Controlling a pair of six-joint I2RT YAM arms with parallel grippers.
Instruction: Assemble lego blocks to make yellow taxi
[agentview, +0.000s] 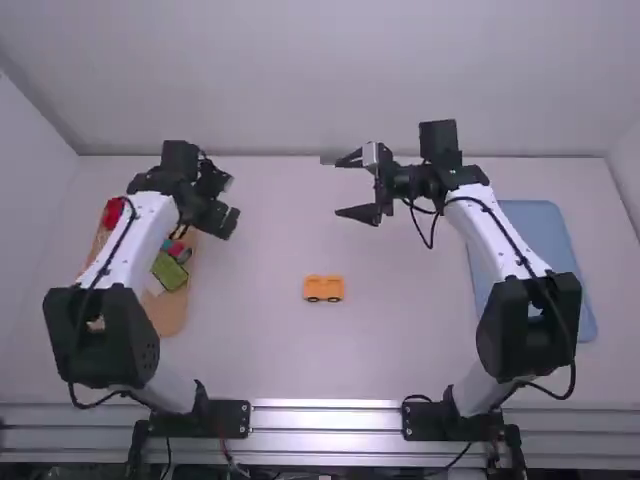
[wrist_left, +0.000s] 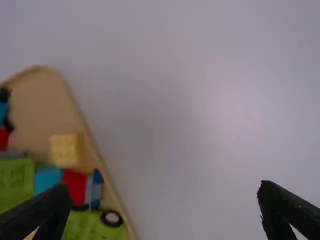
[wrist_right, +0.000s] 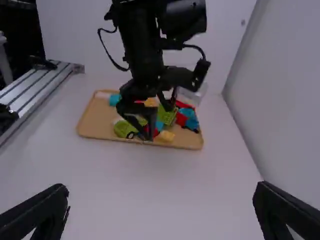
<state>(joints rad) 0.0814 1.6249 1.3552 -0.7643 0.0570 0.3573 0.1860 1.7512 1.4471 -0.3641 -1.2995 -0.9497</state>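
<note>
Near the left jaws, the tray (wrist_left: 40, 105) looks like smooth matt wood, its blocks (wrist_left: 14, 180) plastic; the worktop (wrist_left: 190, 125) between those jaws looks softly glossy.

The white table (agentview: 260, 220) carries a tan tray (agentview: 172, 317) towards its left side and a blue tray (agentview: 545, 222) towards its right. Between them, well apart from both, a small orange-yellow block piece (agentview: 323, 284) sits on dark wheels.

soft glare on the table (wrist_left: 225, 110)
</note>
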